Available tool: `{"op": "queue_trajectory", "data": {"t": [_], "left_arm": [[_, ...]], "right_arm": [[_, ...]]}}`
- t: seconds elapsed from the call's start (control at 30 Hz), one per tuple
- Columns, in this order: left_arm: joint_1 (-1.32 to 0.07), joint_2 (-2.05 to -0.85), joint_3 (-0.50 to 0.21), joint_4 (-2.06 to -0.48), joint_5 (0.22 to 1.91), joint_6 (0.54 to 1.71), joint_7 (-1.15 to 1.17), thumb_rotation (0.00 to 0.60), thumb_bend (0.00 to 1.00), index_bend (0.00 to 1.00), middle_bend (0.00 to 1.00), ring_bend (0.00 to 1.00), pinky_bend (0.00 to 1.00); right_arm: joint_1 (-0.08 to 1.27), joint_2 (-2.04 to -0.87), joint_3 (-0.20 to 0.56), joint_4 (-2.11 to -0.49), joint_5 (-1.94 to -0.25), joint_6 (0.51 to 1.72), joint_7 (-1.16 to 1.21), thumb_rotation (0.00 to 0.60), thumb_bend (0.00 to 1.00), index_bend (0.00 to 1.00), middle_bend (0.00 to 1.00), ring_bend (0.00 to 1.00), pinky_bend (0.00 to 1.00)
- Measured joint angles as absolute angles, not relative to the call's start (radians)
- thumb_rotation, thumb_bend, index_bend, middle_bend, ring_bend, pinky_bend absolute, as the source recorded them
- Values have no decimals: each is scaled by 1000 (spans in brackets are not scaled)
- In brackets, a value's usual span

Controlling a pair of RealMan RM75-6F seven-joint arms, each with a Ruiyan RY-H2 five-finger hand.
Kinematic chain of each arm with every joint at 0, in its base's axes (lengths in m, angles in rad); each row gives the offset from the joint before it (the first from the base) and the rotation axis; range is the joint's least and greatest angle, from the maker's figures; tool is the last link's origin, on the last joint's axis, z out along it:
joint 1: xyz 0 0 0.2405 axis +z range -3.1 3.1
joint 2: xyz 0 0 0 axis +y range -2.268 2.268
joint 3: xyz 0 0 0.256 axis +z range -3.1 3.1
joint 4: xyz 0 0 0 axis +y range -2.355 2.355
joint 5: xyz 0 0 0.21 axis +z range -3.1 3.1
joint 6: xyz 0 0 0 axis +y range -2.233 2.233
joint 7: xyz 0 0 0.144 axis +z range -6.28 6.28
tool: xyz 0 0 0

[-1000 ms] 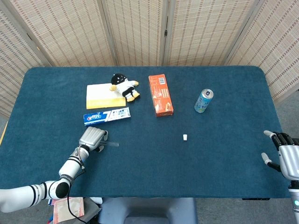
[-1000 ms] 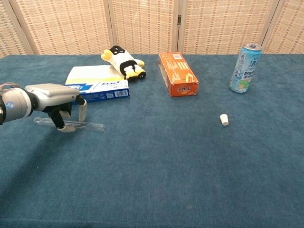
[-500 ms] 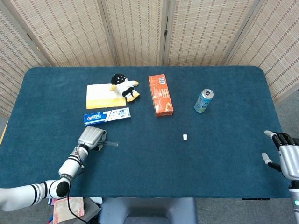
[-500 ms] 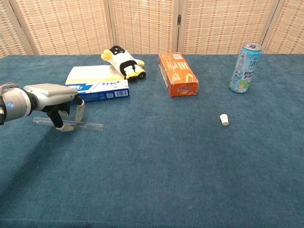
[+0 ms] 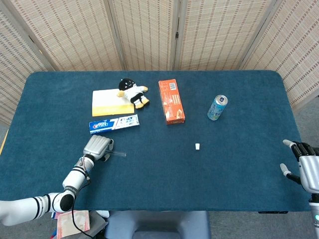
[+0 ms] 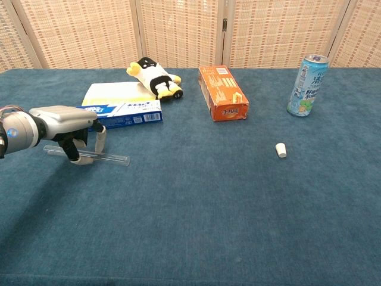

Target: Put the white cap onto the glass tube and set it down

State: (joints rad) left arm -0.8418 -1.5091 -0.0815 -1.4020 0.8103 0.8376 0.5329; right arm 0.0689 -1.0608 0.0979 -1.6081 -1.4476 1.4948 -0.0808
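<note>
A dark teal, felt-like cloth covers the worktop (image 5: 164, 169) from edge to edge, and behind its far side stands a folding screen of pale woven panels (image 5: 149, 32) in light frames. A strip of grey floor shows past the right end.

At the near left, the left robot hand (image 6: 65, 122) arches palm-down over the clear glass tube (image 6: 110, 157), its fingers curled around the tube's left part and gripping it; the tube lies almost level just above the cloth, its right end sticking out past the fingers. The small white cap (image 6: 281, 150) lies by itself on the cloth, well to the right of the tube and nearer than the can.

The right robot hand (image 5: 305, 167) hangs beyond the worktop's near right edge, fingers spread and holding nothing.

Along the far half sit a blue and white toothpaste box (image 5: 113, 123), a flat white and yellow box (image 5: 110, 102) with a black, white and yellow plush toy (image 5: 132, 93) at its right end, an orange carton (image 5: 171, 101), and an upright light-blue drink can (image 5: 217, 107).
</note>
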Motion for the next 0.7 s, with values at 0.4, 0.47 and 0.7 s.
{"op": "queue_trajectory", "data": {"t": [0.4, 0.47, 0.7], "left_arm": [[-796, -1443, -105, -1477, 882, 879, 400, 600, 426, 596, 1000, 1000, 1000], [-776, -1409, -110, -1511, 918, 901, 366, 600, 426, 597, 1000, 1000, 1000], [-717, -1313, -115, -1623, 1027, 981, 294, 600, 426, 596, 1000, 1000, 1000]], "right_arm": [[79, -1053, 103, -1622, -1456, 1491, -95, 600, 287, 223, 313, 283, 389], [91, -1051, 106, -1627, -1460, 1480, -102, 600, 322, 223, 338, 316, 418], [173, -1044, 135, -1674, -1452, 1378, -154, 600, 380, 223, 495, 545, 637]]}}
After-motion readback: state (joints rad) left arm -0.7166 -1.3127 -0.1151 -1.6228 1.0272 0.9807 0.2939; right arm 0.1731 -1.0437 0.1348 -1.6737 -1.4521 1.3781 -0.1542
